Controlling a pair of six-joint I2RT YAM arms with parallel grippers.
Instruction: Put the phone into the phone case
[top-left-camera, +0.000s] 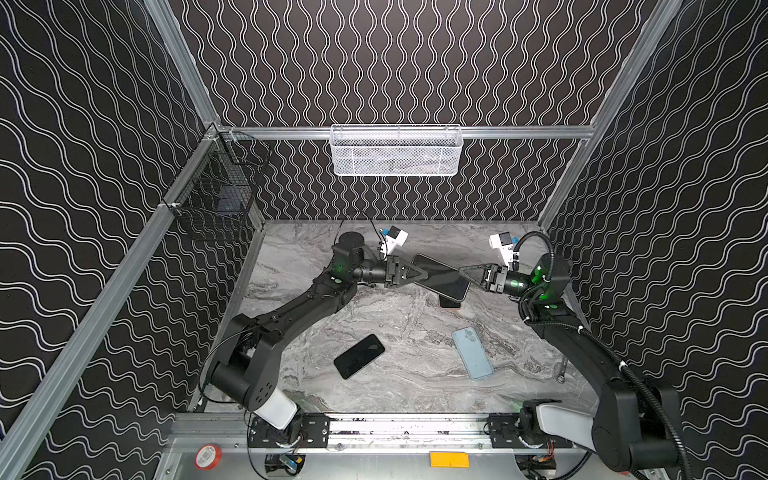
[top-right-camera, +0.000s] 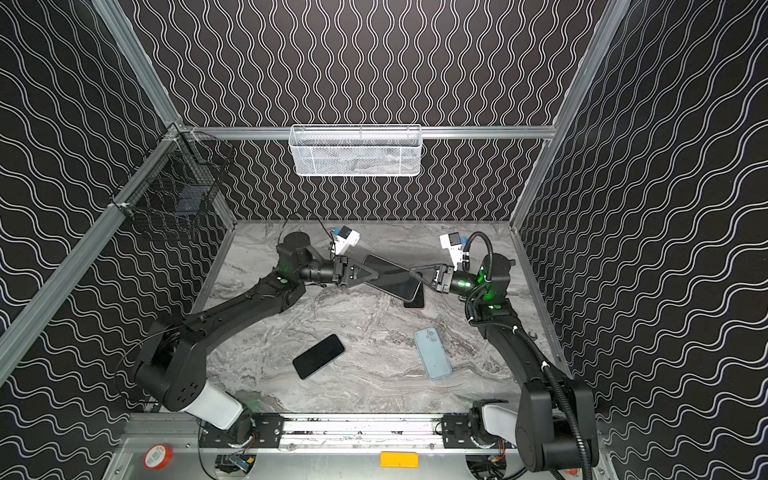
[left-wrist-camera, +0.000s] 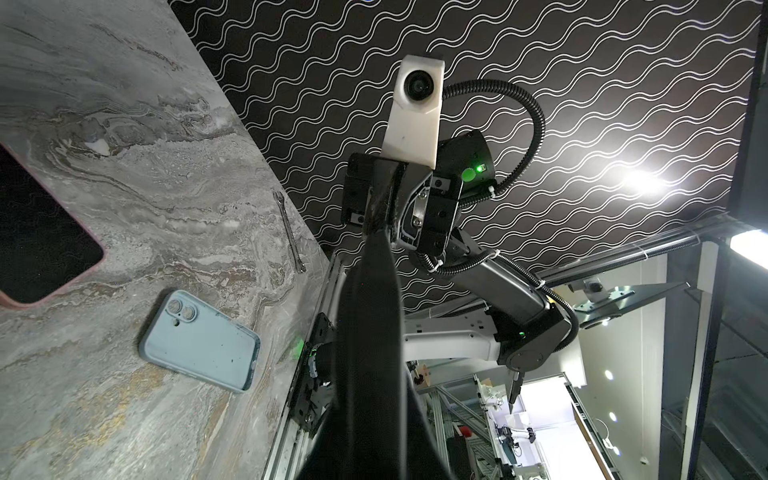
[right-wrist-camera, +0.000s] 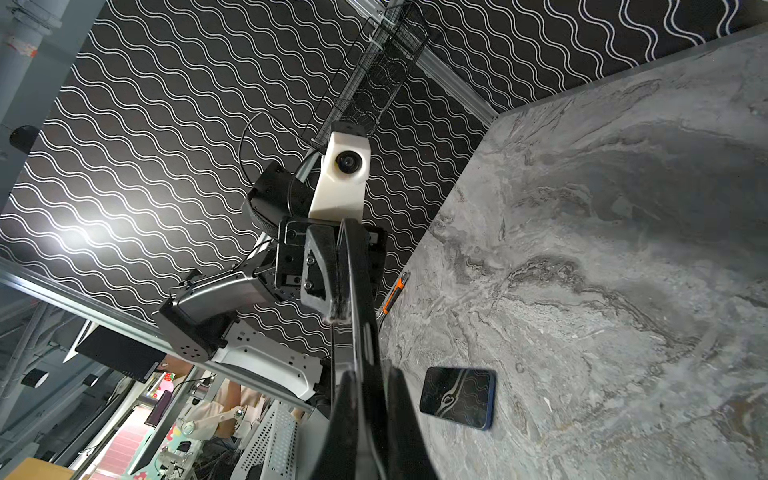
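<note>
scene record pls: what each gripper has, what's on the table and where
left gripper: shut on held phone
right gripper: shut on held phone
held phone: black, lifted off the table, gripped from opposite sides
pink-rimmed item: on the table under the held phone; phone or case, cannot tell
black phone: flat on the table, front centre
light blue case: flat, camera side up, right of the black phone
wrench: by the table's right edge

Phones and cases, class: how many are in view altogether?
4: the held phone, in the air; a pink-edged phone on the table under it; a black phone left of centre; a blue case right of centre. The black basket may hide more.
</note>
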